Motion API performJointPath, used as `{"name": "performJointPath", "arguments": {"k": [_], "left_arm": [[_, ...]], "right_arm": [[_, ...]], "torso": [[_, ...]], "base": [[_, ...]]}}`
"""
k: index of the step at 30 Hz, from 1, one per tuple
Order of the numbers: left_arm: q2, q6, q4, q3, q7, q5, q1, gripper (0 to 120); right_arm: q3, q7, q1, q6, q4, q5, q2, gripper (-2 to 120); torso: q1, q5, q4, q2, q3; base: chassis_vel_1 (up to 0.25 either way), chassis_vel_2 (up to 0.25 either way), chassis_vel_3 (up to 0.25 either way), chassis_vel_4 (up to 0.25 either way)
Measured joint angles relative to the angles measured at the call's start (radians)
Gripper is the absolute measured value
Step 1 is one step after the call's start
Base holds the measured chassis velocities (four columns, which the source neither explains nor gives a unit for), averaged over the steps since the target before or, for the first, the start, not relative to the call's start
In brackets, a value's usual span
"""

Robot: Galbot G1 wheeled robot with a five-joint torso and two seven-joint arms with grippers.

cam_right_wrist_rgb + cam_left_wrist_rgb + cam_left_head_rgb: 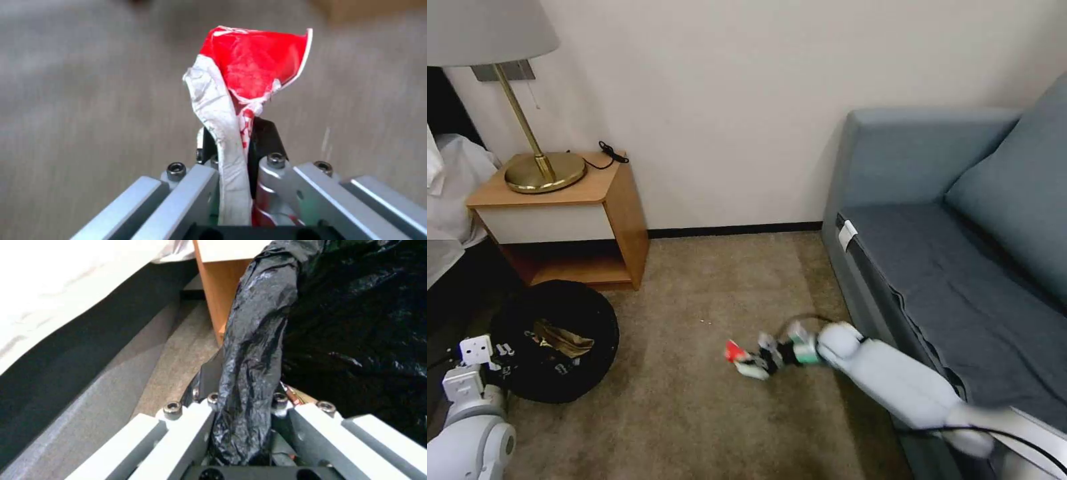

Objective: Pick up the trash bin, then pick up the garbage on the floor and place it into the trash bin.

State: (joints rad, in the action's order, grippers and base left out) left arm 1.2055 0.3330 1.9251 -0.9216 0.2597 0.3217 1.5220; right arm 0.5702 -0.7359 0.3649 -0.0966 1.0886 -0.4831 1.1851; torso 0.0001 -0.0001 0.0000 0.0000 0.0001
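Above the carpet (694,373), between the nightstand (570,220) and the sofa (934,267), the right gripper (746,363) is closed on the red-and-white crushed packet (734,350). In the right wrist view the packet (249,100) stands straight out from between the fingers (266,133), its white twisted end pinched and its red end flaring free beyond the tips. The right arm reaches out low from the sofa's front edge, with the claw pointing toward the nightstand side of the room.

Over by the nightstand's lower corner sits the trash bin (554,340), mouth tilted up toward the robot, with a crumpled brown paper bag (564,340) already lying inside. The left gripper (242,400) is clamped on the bin's rim; the left wrist view shows a fold of the crinkly black liner (253,350) squeezed between its fingers (209,378).

What matters now, to my eye, is the gap: the bin lies well apart from the packet, off to the robot's left across bare carpet, roughly in line with the way the claw points. The packet's long axis runs along that same line, so carrying it leftward should bring the red end over the rim first.
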Motion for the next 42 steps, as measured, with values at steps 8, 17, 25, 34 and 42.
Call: {"name": "performJointPath", "arguments": {"k": [8, 17, 25, 34, 42], "left_arm": [[0.025, -0.011, 0.008, 0.022, -0.013, -0.029, 0.000, 2], [0.045, -0.031, 0.012, 0.033, -0.022, -0.066, -0.003, 2], [0.044, -0.032, 0.025, 0.038, -0.032, -0.065, -0.004, 2], [0.057, -0.041, 0.044, 0.056, -0.054, -0.059, -0.014, 2], [0.078, -0.041, 0.055, 0.070, -0.056, -0.048, -0.012, 2]], "right_arm": [[0.060, 0.036, -0.182, -0.029, 0.025, -0.150, 0.134, 1], [0.138, 0.098, -0.228, -0.004, -0.049, -0.205, 0.268, 1], [0.180, 0.101, -0.244, 0.023, -0.137, -0.205, 0.395, 1], [0.204, 0.103, -0.250, 0.038, -0.201, -0.202, 0.429, 1], [0.210, 0.121, -0.223, 0.066, -0.239, -0.172, 0.427, 1]], "torso": [[0.000, -0.0002, 0.0002, 0.000, 0.000], [0.000, -0.0002, -0.0001, 0.000, 0.000], [0.000, -0.0002, 0.0002, 0.000, 0.000], [0.000, -0.0001, -0.0003, 0.000, 0.000], [0.000, 0.0000, 0.0000, 0.000, 0.000]], "base": [[0.000, 0.000, 0.000, 0.000], [0.000, 0.000, 0.000, 0.000], [0.000, 0.000, 0.000, 0.000], [0.000, 0.000, 0.000, 0.000], [0.000, 0.000, 0.000, 0.000]]}}
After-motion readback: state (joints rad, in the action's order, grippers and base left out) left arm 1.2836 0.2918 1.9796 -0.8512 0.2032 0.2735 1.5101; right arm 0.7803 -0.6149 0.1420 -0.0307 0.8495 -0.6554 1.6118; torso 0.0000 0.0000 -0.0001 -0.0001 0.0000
